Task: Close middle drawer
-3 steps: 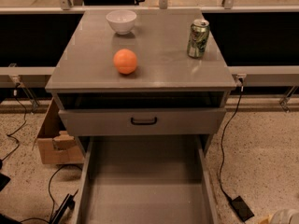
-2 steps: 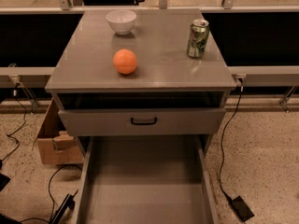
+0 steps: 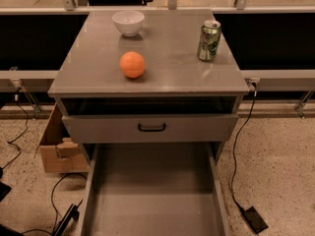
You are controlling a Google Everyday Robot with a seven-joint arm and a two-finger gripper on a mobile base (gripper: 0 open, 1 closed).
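The grey cabinet (image 3: 147, 82) fills the camera view. The middle drawer (image 3: 152, 191) is pulled far out toward me. Its long plain grey tray is empty, and its front and handle are cut off by the bottom edge. Above it the taller-fronted top drawer (image 3: 197, 128) with a black handle (image 3: 151, 127) stands slightly out, with a dark gap under the cabinet top. The lowest drawer is hidden. My gripper is not in view.
On the cabinet top stand a white bowl (image 3: 128, 22), an orange (image 3: 132, 64) and a green can (image 3: 208, 40). A cardboard box (image 3: 56, 149) sits on the floor at the left. Cables and a black adapter (image 3: 255, 219) lie on the floor at the right.
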